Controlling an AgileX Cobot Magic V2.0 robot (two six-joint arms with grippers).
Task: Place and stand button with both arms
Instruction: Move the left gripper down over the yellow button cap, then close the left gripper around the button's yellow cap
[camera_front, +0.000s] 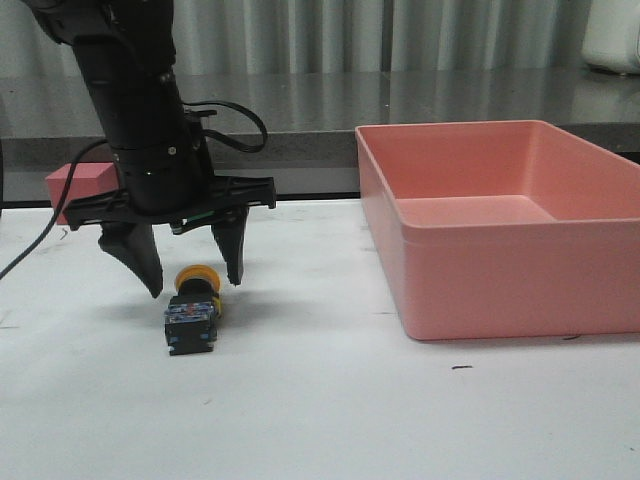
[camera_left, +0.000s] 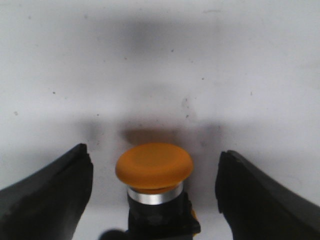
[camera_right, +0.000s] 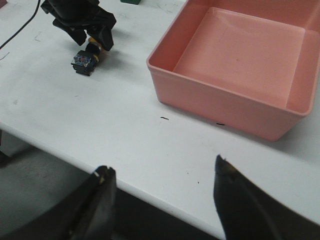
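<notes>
The button (camera_front: 195, 308) lies on its side on the white table, yellow cap pointing away from the camera, blocky black-blue base toward the front. My left gripper (camera_front: 195, 280) is open, its fingers straddling the cap without touching it. In the left wrist view the yellow cap (camera_left: 154, 166) sits between the two black fingers (camera_left: 47, 195) with gaps on both sides. The right wrist view shows the button (camera_right: 87, 57) far off under the left gripper (camera_right: 90, 40). My right gripper (camera_right: 162, 172) is open and empty over the table's front edge; it is out of the front view.
A large pink bin (camera_front: 510, 225) stands at the right of the table, also in the right wrist view (camera_right: 235, 75). A pink block (camera_front: 80, 185) lies behind the left arm. A green object (camera_right: 131, 1) shows at the table's far side.
</notes>
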